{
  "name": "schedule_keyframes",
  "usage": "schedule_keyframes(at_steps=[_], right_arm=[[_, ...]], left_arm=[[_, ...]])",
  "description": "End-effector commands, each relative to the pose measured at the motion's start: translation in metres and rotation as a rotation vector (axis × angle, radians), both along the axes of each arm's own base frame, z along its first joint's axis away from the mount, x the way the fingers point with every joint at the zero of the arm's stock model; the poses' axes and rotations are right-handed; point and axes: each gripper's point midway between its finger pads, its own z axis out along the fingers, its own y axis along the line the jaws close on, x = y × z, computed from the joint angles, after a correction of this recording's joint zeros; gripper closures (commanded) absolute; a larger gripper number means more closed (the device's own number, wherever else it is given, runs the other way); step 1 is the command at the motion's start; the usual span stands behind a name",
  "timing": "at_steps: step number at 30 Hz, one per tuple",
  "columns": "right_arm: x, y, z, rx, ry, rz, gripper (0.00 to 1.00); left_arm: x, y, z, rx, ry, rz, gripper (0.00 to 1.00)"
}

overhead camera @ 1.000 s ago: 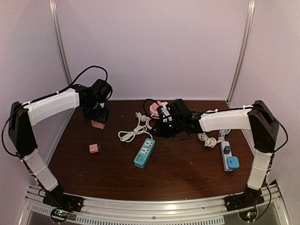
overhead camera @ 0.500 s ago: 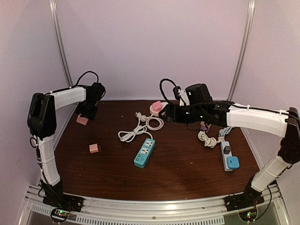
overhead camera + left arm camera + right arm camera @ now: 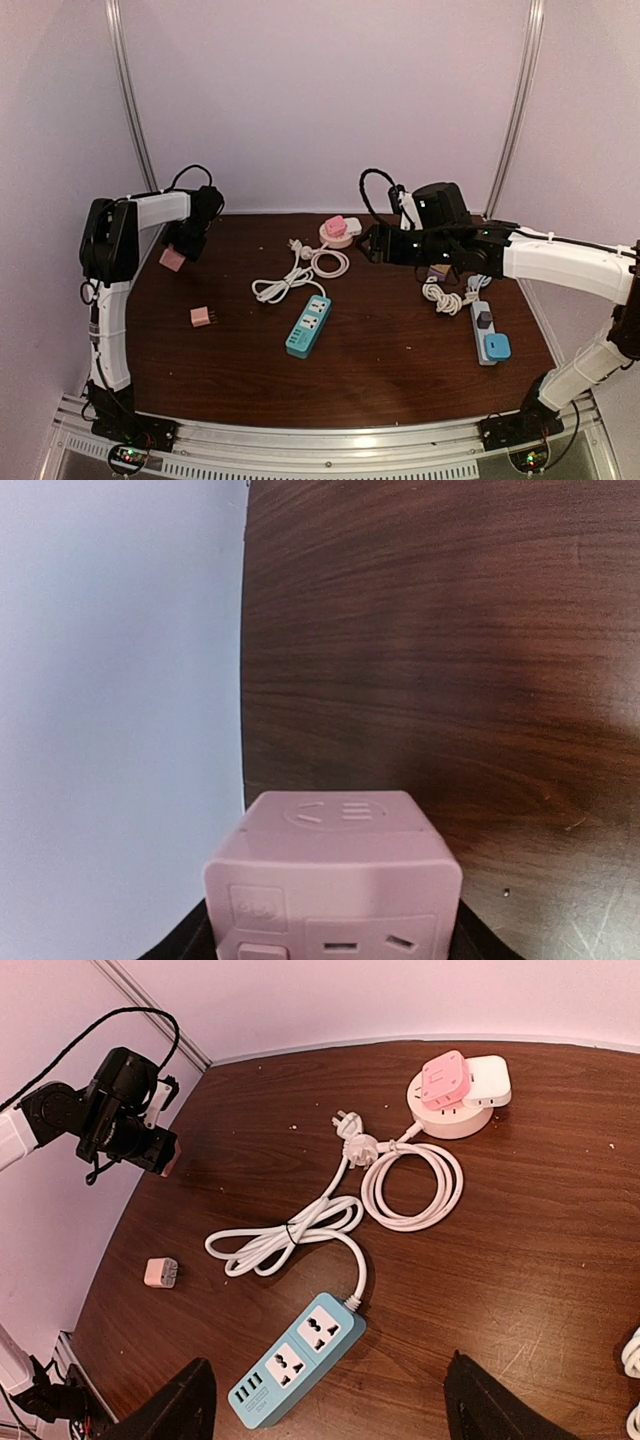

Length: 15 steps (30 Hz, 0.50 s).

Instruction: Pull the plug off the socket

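1. Pink cube (image 3: pixel 335 870): socket slots on the face shown to the left wrist cam. Sits between the left gripper's (image 3: pixel 180 250) fingers (image 3: pixel 180 945), one dark finger on each side of it.
2. Left gripper: part closed, clamped on the cube. Positioned at far-left of table (image 3: pixel 380 380), just beside the left wall. Whether the cube's underside clears the table: cannot tell.
3. Round socket (image 3: pixel 452 1120): cream, lying at the rear-centre of the table, well apart from the cube. Pink plug (image 3: pixel 445 1078) and white plug (image 3: pixel 488 1080) are seated side by side on top of it.
4. Right gripper (image 3: pixel 372 246): fingers spread wide, nothing between them. Hangs above the table just to the right of the round socket, pointing twd it; no contact w/ socket or plugs.
5. White cord (image 3: pixel 300 1230): runs from the round socket in a loop, with a second bundled length leading to the teal strip (image 3: pixel 309 326). Loose plug end (image 3: pixel 358 1140) lies flat near the loop.
6. Teal strip: flat on the table, centre, nearer the arm bases than the round socket; no plug fitted.
7. Small pink plug (image 3: pixel 202 317): loose on the table, left side, near-side of the left gripper, apart from it.
8. Grey strip (image 3: pixel 482 322): right side, under the right arm, w/ blue plug (image 3: pixel 495 347) at its near end. Coiled white cable (image 3: pixel 445 298) lies just beside it.
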Motion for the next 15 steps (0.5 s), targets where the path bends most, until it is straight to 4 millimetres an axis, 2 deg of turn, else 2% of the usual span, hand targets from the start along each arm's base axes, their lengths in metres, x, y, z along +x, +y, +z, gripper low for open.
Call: schedule_keyframes(at_steps=[1,8,15], right_arm=[[0.0006,-0.0126,0.005,-0.022,-0.017,-0.035,0.21],[0.0022,-0.012,0.0041,-0.037,-0.013,-0.03,0.21],[0.0024,-0.011,-0.0003,-0.039,0.003,-0.031,0.21]], left_arm=[[0.0092,0.003,0.0076,0.023,-0.019,-0.004,0.53],[0.0093,-0.0004,0.0006,-0.001,-0.007,-0.011,0.44],[0.011,-0.0056,-0.0014,-0.035,-0.005,-0.024,0.3]])
